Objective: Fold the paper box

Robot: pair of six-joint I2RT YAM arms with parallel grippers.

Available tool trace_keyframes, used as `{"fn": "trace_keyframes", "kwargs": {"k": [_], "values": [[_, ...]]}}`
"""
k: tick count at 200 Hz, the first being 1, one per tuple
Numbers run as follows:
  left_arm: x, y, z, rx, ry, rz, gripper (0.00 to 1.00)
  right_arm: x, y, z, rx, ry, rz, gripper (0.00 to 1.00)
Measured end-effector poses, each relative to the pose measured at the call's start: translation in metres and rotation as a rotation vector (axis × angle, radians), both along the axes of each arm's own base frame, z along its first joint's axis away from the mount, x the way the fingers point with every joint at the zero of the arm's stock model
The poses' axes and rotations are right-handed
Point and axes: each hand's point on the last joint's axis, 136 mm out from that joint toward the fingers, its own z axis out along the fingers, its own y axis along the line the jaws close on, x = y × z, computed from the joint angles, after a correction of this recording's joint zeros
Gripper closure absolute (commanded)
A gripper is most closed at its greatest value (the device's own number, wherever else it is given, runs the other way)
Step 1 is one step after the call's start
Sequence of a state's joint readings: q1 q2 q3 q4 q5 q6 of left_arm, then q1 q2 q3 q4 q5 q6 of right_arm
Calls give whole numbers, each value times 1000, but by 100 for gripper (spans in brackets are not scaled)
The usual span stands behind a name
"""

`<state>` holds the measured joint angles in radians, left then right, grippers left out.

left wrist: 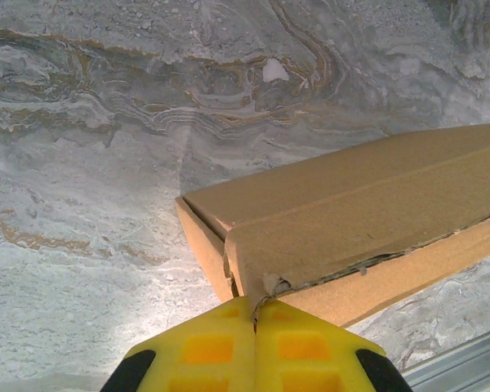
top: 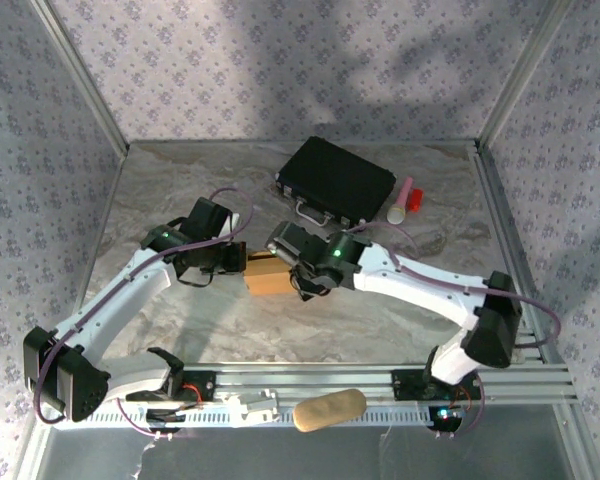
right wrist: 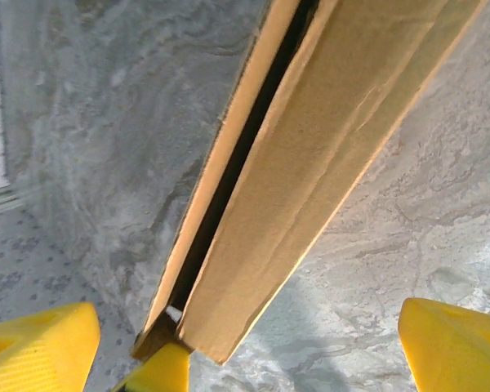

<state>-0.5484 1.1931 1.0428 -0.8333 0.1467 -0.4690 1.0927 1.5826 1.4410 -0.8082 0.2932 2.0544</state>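
Left pincer (left wrist: 254,327), pressed together, pinches a corner of the box (left wrist: 351,220) above the bench (top: 230,320); right pincer (right wrist: 245,314) is spread around it. Box looks mostly formed, but one long seam gapes, so closing remains.

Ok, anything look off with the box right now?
Yes. The box isn't closed flush: a dark gap runs along its long seam. The corner pinched by the left gripper looks frayed and crumpled. Nothing else stands out.
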Motion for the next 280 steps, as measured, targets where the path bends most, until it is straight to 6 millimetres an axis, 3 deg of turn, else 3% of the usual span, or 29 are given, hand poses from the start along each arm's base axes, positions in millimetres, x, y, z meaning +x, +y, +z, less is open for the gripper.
{"fn": "trace_keyframes", "kwargs": {"k": [60, 137, 212, 280], "values": [[-1, -1, 0, 8, -6, -5, 100, 9, 22, -28, -24, 117, 2, 5], [0, -1, 0, 9, -9, -5, 100, 18, 36, -42, -5, 148, -6, 27], [-1, -1, 0, 14, -7, 3, 100, 23, 41, -42, 22, 134, -11, 50], [-4, -2, 1, 0, 6, 21, 100, 26, 42, -42, 33, 126, -14, 53]]}}
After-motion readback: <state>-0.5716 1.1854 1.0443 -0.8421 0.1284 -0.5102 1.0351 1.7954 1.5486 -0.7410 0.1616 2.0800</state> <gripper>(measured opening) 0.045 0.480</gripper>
